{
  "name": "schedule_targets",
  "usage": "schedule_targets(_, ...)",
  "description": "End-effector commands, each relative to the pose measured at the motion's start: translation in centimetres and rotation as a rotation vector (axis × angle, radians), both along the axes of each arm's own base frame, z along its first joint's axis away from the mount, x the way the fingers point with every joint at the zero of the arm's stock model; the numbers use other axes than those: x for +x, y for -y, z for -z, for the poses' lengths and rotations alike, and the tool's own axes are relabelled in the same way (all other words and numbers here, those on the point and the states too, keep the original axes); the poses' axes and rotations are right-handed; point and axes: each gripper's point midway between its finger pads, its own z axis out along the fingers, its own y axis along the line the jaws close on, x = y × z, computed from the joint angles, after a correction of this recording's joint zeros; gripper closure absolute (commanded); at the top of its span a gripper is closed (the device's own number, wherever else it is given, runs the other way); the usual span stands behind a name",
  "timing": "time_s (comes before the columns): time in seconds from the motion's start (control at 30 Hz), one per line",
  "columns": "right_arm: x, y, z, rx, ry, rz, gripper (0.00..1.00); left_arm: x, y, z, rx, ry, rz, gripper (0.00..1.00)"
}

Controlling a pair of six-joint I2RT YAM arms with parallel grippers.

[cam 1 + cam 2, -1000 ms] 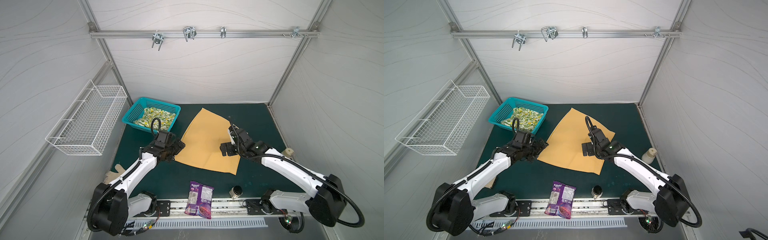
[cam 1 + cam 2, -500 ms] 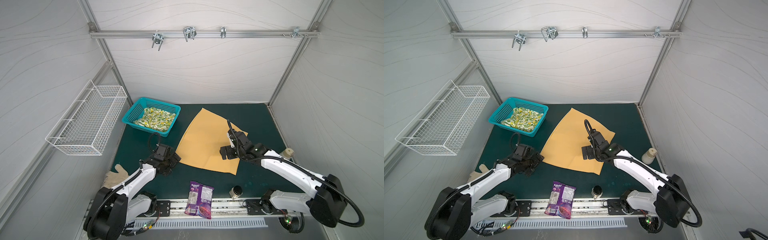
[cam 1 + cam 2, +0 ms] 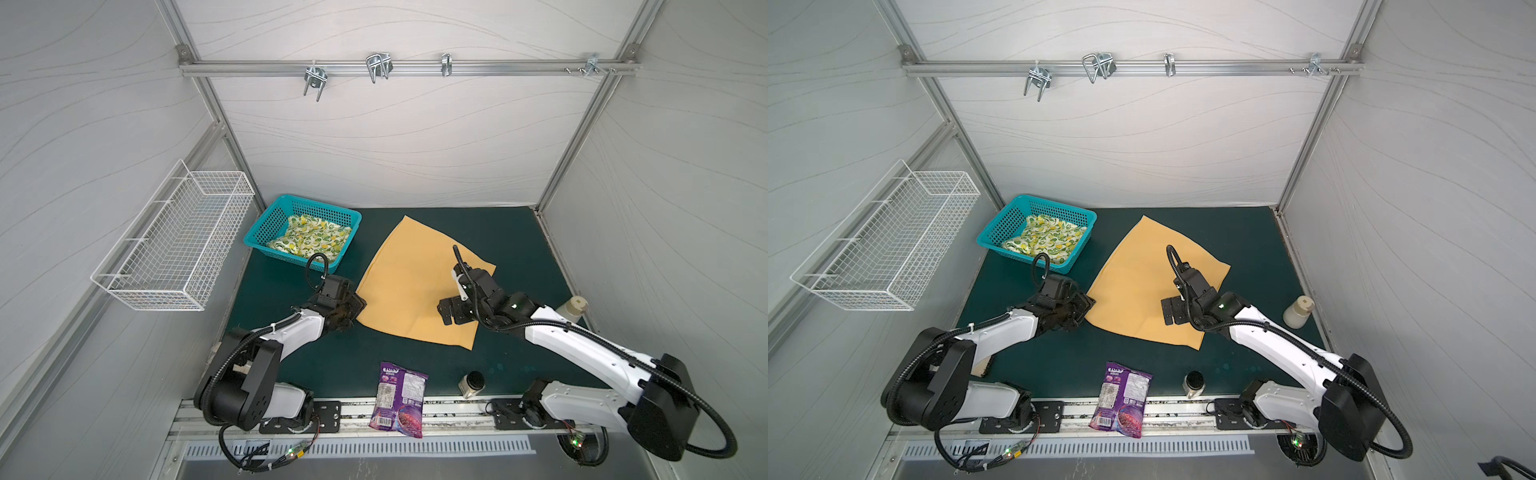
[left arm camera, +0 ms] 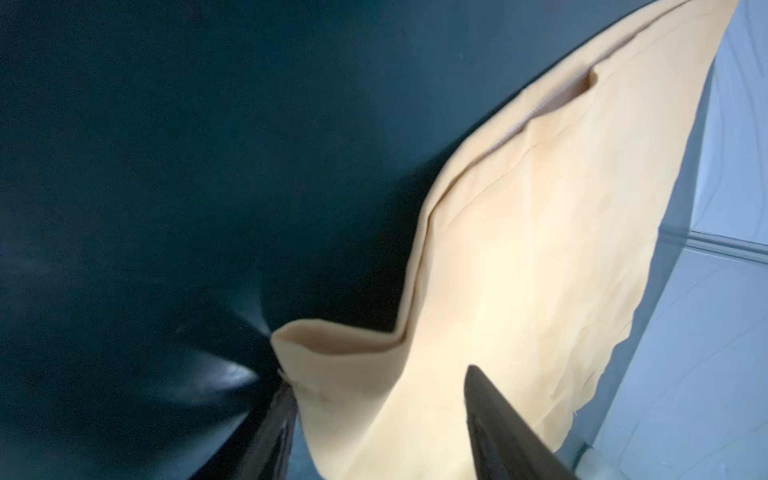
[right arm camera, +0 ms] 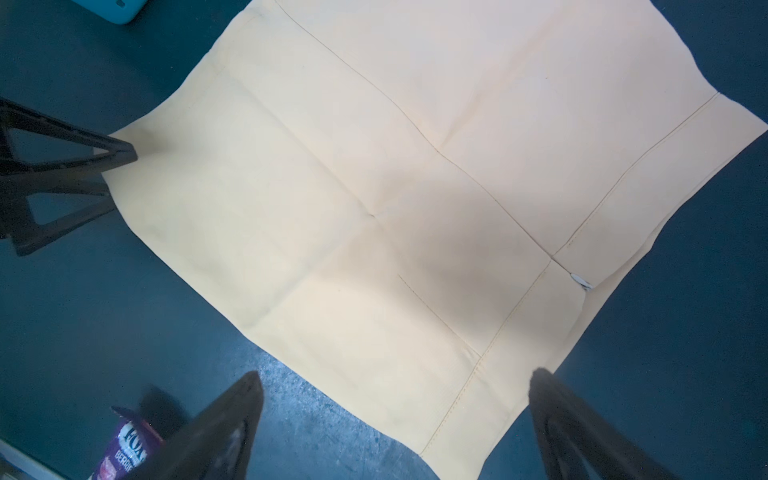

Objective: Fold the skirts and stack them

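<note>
The mustard-yellow skirt [image 3: 415, 286] [image 3: 1142, 291] lies spread flat on the dark green mat. My left gripper [image 3: 357, 305] [image 3: 1086, 303] sits low at its left corner. In the left wrist view that gripper [image 4: 378, 378] has its fingers apart, with the slightly raised corner of the yellow skirt [image 4: 540, 249] between them. My right gripper [image 3: 453, 307] [image 3: 1173, 309] hovers open above the cloth's near right part; in the right wrist view it [image 5: 397, 376] straddles the hem of the yellow skirt [image 5: 374, 187]. The lemon-print skirt [image 3: 309, 239] [image 3: 1044, 239] lies crumpled in the teal basket [image 3: 270, 224].
A purple snack bag [image 3: 399, 399] [image 5: 129, 444] lies at the mat's front edge, with a black-lidded jar [image 3: 471, 382] to its right. A white bottle [image 3: 573, 307] stands by the right wall. A white wire basket [image 3: 174, 245] hangs on the left wall.
My left gripper came down to the skirt's left corner, and its jaws have narrowed around the cloth. The right gripper drifted slightly toward the front and stayed open.
</note>
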Motion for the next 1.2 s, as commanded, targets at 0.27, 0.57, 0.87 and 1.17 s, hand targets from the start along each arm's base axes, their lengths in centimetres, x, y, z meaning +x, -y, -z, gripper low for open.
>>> schedule_targets(0.27,-0.3,-0.4,0.0,0.022,0.007,0.001,0.01,-4.6,-1.8,3.4,0.074,-0.152,0.005,0.51)
schedule_targets(0.57,-0.4,-0.9,0.7,0.023,-0.013,-0.01,0.01,-5.5,-2.6,3.1,0.09,-0.133,-0.014,0.52)
schedule_targets(0.87,-0.8,-0.9,1.1,0.021,-0.023,-0.015,0.01,-5.9,-2.5,4.9,0.098,-0.167,0.01,0.74)
schedule_targets(1.17,-0.9,-1.0,1.5,0.015,-0.027,-0.025,0.01,-6.3,-1.9,5.9,0.07,-0.187,0.035,0.91)
